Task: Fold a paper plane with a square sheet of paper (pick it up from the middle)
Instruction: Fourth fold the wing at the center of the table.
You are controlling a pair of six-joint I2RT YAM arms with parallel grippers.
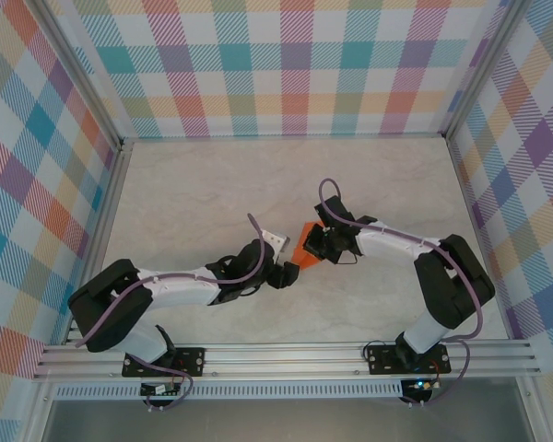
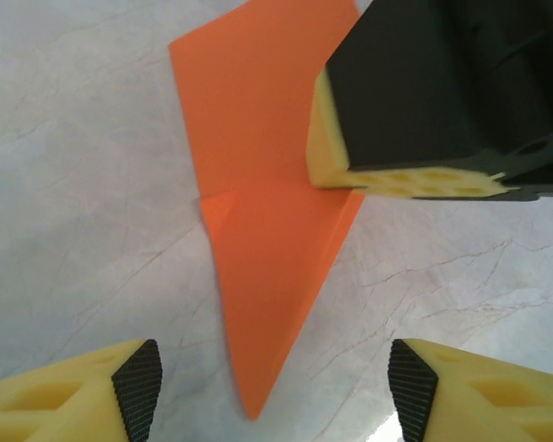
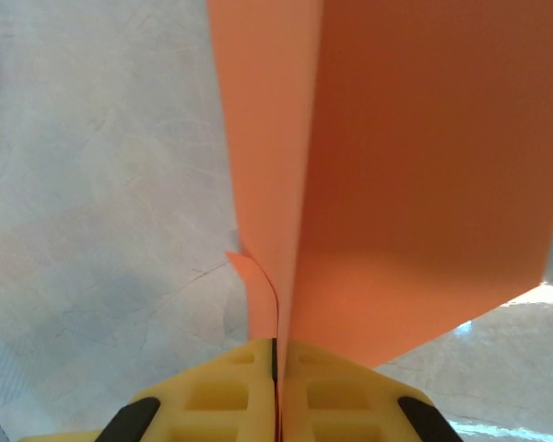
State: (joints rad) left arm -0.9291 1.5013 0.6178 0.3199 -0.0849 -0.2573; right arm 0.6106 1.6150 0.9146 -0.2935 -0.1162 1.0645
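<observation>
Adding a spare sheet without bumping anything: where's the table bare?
Bare: the far table strip along the back wall, and the near-middle strip by the front rail. Crowded: the centre, where left gripper and right gripper meet at the orange paper.

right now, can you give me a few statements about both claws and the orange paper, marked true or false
1. The right claw is shut on the folded orange paper. True.
2. The left claw is clamped on the paper. False: its fingers stand apart on either side of the paper's pointed tip, not touching it.
3. The paper is a flat, unfolded square. False: it is folded and narrows to a point.
4. The table is pale with marble-like veins. True.
</observation>
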